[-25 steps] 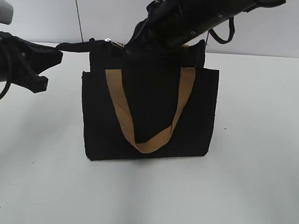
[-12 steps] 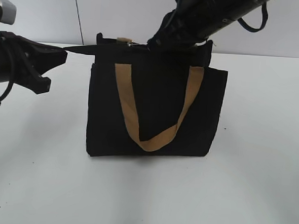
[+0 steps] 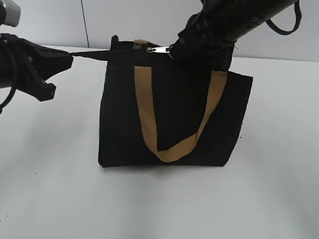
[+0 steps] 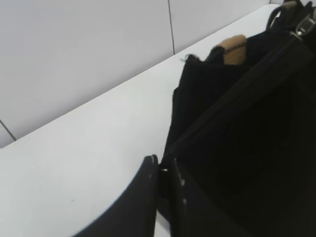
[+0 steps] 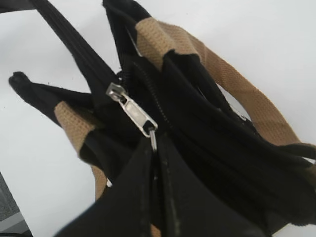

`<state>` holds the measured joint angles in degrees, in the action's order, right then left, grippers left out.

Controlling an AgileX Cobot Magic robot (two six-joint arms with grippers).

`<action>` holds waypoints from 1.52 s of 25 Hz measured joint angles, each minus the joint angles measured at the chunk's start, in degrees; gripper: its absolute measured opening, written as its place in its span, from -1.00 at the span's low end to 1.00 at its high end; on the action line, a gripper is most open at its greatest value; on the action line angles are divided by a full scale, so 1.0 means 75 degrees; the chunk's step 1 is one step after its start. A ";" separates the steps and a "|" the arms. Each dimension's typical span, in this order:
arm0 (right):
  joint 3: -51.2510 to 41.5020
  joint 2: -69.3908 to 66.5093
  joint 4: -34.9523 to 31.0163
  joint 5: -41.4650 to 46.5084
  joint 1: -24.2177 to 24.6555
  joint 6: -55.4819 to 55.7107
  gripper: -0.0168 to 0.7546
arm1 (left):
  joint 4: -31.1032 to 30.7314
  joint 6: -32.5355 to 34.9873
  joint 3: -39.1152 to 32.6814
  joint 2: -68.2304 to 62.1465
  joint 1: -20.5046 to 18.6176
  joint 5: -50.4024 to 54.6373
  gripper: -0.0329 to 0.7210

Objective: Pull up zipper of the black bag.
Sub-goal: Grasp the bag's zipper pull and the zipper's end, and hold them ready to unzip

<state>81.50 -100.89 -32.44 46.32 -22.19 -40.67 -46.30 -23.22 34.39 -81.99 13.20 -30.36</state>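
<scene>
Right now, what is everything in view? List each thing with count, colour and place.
black bag: one, black, upright mid-table.
handle straps: two, tan; one hangs down the front, one at the top edge.
zipper: one, silvery, on the bag's top, pull tab pinched.
end tab: one, black, stretched left off the bag's top.
table: one, white.
left gripper: one, black, jaws shut on the end tab.
right gripper: one, black, jaws shut on the pull tab.

Matt black cloth bag (image 3: pixel 175 120); shiny metal zipper (image 5: pixel 132 113); woven tan straps (image 3: pixel 146 113).
</scene>
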 joint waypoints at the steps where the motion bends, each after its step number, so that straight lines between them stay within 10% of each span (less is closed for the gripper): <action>1: 0.0000 0.0000 -0.0011 -0.0012 -0.0001 0.0007 -0.99 | 0.0065 0.0008 0.0008 0.0031 0.0000 0.0075 -0.83; 29: 0.0000 0.0022 0.2191 -0.0031 0.0328 0.1591 -0.96 | 0.0902 -0.0014 -0.0015 0.0684 -0.0196 0.1931 -0.82; 38: 0.0000 0.0708 0.1782 0.0166 0.0328 0.2300 0.59 | 0.3119 -0.0014 0.0118 0.1211 0.0083 0.4099 0.58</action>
<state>81.50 -95.58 -19.08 47.57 -19.73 -23.43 -22.90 -23.32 35.27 -72.91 13.83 0.38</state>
